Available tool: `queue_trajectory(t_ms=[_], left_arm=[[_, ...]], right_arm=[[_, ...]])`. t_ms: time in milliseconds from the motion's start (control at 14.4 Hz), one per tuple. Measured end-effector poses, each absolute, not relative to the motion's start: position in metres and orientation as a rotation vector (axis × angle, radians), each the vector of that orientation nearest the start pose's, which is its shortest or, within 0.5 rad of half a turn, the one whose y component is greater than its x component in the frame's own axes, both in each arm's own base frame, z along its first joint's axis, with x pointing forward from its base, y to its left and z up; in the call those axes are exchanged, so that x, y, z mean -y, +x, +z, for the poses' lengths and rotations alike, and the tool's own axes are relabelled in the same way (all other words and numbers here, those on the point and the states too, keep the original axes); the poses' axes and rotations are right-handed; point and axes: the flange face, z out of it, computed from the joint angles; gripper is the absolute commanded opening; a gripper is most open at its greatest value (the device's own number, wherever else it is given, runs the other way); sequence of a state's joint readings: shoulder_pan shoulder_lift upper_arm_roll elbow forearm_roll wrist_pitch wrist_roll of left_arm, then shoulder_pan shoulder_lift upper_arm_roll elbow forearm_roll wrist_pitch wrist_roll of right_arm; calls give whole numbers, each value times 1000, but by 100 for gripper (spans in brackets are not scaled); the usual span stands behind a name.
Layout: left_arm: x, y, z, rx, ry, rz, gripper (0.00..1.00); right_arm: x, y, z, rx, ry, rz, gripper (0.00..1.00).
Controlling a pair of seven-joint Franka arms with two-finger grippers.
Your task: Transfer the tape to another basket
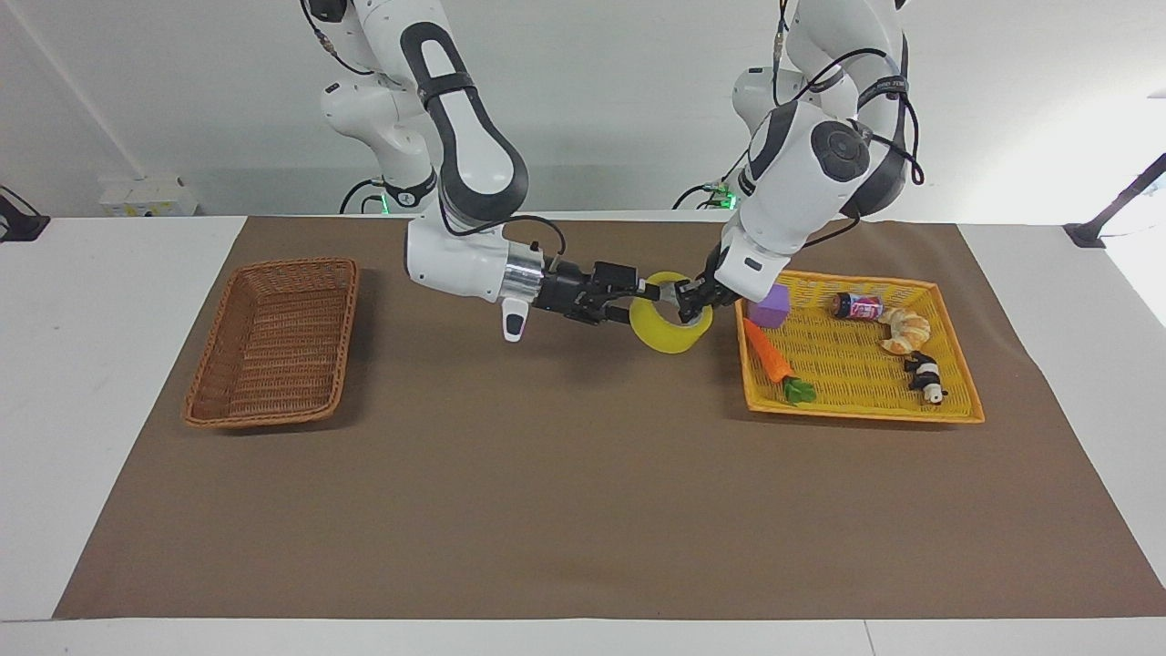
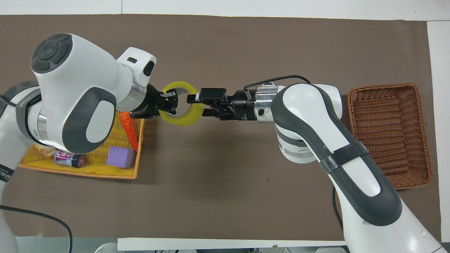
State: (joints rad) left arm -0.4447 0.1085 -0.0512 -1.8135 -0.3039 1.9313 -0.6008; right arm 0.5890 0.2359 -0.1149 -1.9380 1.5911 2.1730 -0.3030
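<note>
The yellow tape (image 1: pixel 668 333) is a ring held in the air over the brown mat, just beside the yellow tray. It also shows in the overhead view (image 2: pixel 183 120). My left gripper (image 1: pixel 686 303) is shut on the tape's rim at the tray's side, one finger inside the ring (image 2: pixel 171 102). My right gripper (image 1: pixel 645 295) reaches in level from the other side. Its open fingers straddle the tape's opposite rim (image 2: pixel 196 104). The brown wicker basket (image 1: pixel 273 342) stands empty at the right arm's end of the table (image 2: pixel 386 130).
The yellow-orange tray (image 1: pixel 856 369) at the left arm's end holds a carrot (image 1: pixel 770 355), a purple block (image 1: pixel 771 305), a small bottle (image 1: pixel 856 307), a croissant (image 1: pixel 904 330) and a panda toy (image 1: pixel 926 376). A brown mat (image 1: pixel 565 492) covers the table.
</note>
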Motion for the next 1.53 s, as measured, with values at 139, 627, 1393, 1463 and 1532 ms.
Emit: queue_trajectory(t_ms=[139, 627, 1393, 1463, 1532], left_arm=[[301, 514, 481, 358, -3366, 245, 0], [301, 514, 479, 359, -3365, 251, 0], [268, 520, 545, 404, -3377, 232, 99], [244, 522, 563, 449, -3371, 234, 99], [217, 526, 575, 496, -3364, 228, 99]], right_arm=[[-326, 538, 396, -243, -1894, 104, 97], [-325, 539, 399, -241, -1888, 102, 53], [-320, 543, 395, -249, -1889, 101, 13], [-317, 545, 398, -251, -1885, 96, 13], [-311, 548, 401, -252, -1879, 91, 13]])
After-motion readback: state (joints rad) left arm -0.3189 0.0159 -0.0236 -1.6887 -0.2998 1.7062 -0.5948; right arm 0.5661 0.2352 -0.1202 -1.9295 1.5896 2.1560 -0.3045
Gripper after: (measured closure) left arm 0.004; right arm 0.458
